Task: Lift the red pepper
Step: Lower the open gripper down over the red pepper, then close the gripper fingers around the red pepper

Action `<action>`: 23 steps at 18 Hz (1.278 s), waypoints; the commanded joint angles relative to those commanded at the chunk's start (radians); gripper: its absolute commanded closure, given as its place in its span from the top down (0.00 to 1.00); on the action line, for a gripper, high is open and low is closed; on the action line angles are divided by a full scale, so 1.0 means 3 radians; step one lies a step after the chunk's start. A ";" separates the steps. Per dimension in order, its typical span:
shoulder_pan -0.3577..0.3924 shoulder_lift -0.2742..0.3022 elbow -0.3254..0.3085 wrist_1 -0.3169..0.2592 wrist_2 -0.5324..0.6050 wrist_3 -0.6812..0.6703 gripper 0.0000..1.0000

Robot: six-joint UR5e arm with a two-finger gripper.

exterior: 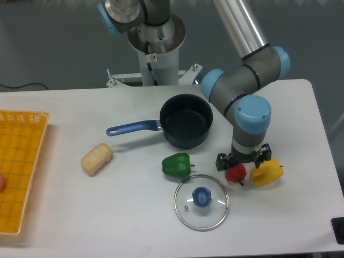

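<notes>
My claw (241,163) sits low over the red pepper (235,173), fingers spread wide either side, yellow pepper (267,172) just beside; next I judge: close squarely, then lift.

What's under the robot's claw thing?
The red pepper sits under the gripper, beside the yellow pepper. Only its lower part shows; the gripper covers its top, so whether the fingers touch it cannot be seen.

Small glossy red pepper (235,173) on table, partly hidden from above.
</notes>
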 joint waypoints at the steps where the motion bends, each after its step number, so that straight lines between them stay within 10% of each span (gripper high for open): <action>1: -0.0005 -0.0020 -0.0005 0.0005 0.0000 0.0000 1.00; 23: 0.0000 -0.0092 -0.0133 0.0164 0.0026 0.0005 1.00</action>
